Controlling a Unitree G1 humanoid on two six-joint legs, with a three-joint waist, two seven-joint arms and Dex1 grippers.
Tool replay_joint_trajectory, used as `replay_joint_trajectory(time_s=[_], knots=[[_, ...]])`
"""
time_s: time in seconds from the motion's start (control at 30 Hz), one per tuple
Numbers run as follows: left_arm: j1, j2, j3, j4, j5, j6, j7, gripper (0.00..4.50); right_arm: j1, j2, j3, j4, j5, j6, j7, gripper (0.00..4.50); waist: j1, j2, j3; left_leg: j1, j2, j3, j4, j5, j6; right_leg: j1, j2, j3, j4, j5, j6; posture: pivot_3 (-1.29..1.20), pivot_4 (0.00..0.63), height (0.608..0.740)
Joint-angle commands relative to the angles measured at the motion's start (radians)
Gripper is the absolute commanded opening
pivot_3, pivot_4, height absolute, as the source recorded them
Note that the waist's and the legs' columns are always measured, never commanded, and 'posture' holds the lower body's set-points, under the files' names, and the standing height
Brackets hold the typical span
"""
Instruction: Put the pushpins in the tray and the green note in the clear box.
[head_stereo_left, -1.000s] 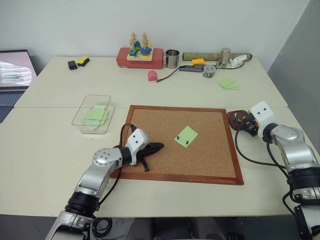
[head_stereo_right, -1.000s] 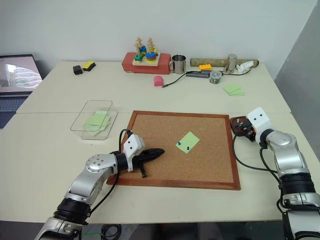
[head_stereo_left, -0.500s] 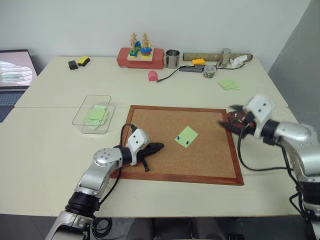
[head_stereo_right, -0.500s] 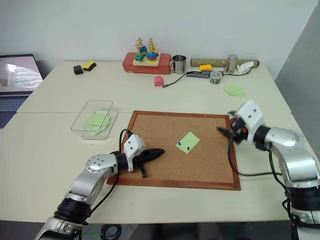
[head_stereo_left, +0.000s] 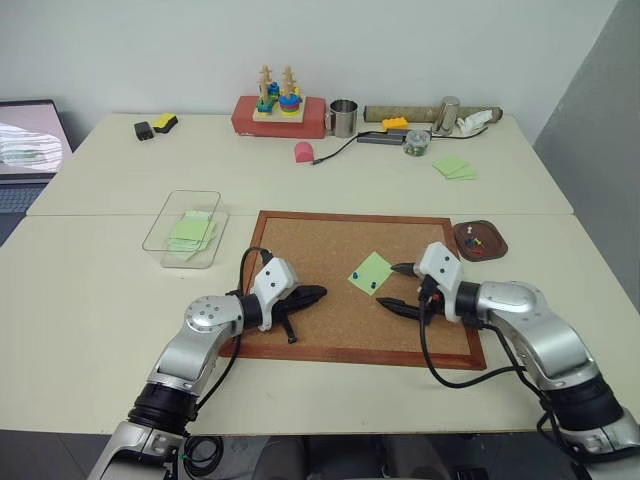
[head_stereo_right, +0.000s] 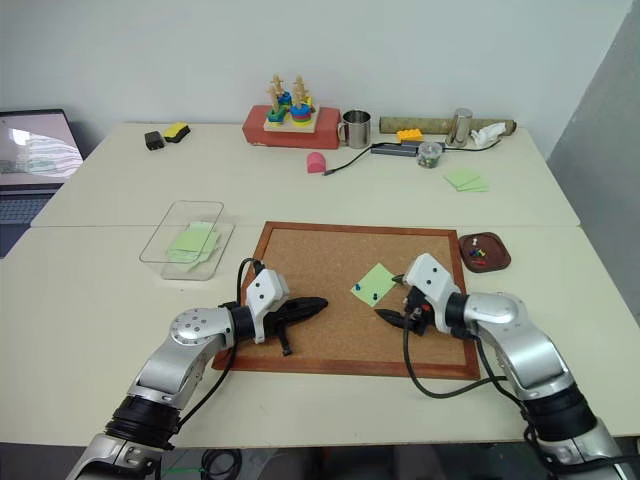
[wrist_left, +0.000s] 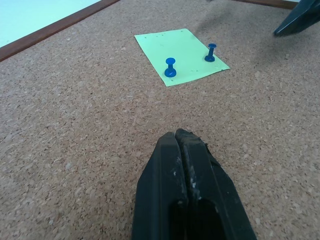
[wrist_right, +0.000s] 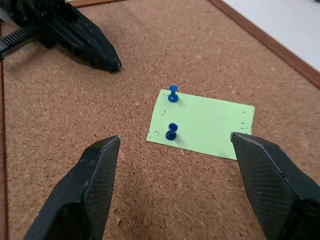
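the green note (head_stereo_left: 372, 272) is pinned flat on the corkboard (head_stereo_left: 330, 320) by two blue pushpins (wrist_right: 172, 112) near one edge. the right gripper (head_stereo_left: 398, 287) is held wide apart just beside the note, empty. the left gripper (head_stereo_left: 312, 294) is pressed closed over the cork, well apart from the note. a red pushpin (head_stereo_left: 482, 240) is seen in the tray (head_stereo_left: 494, 251); the clear box (head_stereo_left: 158, 232) sits left of the corkboard.

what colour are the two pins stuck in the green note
Both pushpins in the green note are blue, clearest in the right wrist view.

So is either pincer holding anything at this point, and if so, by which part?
Nothing is held. The left pincer is shut empty over the corkboard; the right pincer is open, short of the green note and its blue pushpins.
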Motion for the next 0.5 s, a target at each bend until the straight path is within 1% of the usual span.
replay_joint_trajectory(time_s=[0.03,0.1,0.17,0.2,0.23,0.27,0.33,0.5], knots=[[0.043,0.02,-0.032,0.042,0.05,0.028,-0.01,0.0,-0.038,0.031,0.006,0.061,-0.017,-0.062,0.004,3.7,0.0,0.0,0.0,0.0,0.0,0.0,0.0,0.0,0.0,0.0,0.0,0.0,0.0,0.0,0.0,0.0,0.15,0.74],[0.047,0.021,-0.031,0.04,0.05,0.029,-0.008,0.0,-0.057,0.054,0.012,0.11,-0.024,-0.082,0.004,3.7,0.0,0.0,0.0,0.0,0.0,0.0,0.0,0.0,0.0,0.0,0.0,0.0,0.0,0.0,-0.001,0.0,0.15,0.74],[0.051,0.022,-0.031,0.036,0.049,0.03,-0.006,0.0,-0.067,0.067,0.023,0.153,-0.041,-0.109,0.009,3.34,0.0,0.0,0.0,0.0,0.0,0.0,0.0,0.0,0.0,0.0,0.0,0.0,0.0,0.0,-0.001,0.0,0.15,0.74],[0.053,0.022,-0.031,0.034,0.049,0.03,-0.006,0.0,-0.068,0.07,0.027,0.165,-0.047,-0.119,0.013,3.33,-0.001,0.0,0.0,0.0,0.0,0.0,0.0,0.0,0.0,0.0,0.0,0.0,0.0,0.0,-0.001,0.0,0.15,0.74],[0.053,0.023,-0.032,0.033,0.05,0.03,-0.005,0.0,-0.066,0.071,0.03,0.174,-0.053,-0.13,0.017,2.99,-0.001,0.0,0.0,0.0,0.0,0.0,0.0,0.0,0.0,0.0,0.0,0.0,0.0,0.0,-0.001,0.0,0.15,0.74],[0.055,0.023,-0.032,0.032,0.049,0.03,-0.005,0.0,-0.064,0.073,0.031,0.177,-0.056,-0.136,0.019,2.77,-0.001,0.0,0.0,0.0,0.0,0.0,0.0,0.0,0.0,0.0,0.0,0.0,0.0,0.0,-0.001,0.0,0.15,0.74],[0.056,0.024,-0.032,0.03,0.05,0.031,-0.005,0.0,-0.06,0.079,0.029,0.181,-0.054,-0.142,0.02,2.42,-0.002,0.0,0.0,0.0,0.0,0.0,0.0,0.0,0.0,0.0,0.0,0.0,0.0,0.001,-0.001,0.0,0.15,0.74],[0.059,0.024,-0.034,0.025,0.05,0.032,-0.005,0.0,-0.054,0.087,0.03,0.186,-0.058,-0.152,0.019,1.38,-0.003,0.0,0.0,0.0,0.0,0.0,0.0,0.0,0.0,0.0,0.0,0.0,0.0,0.001,-0.001,0.0,0.15,0.74]])
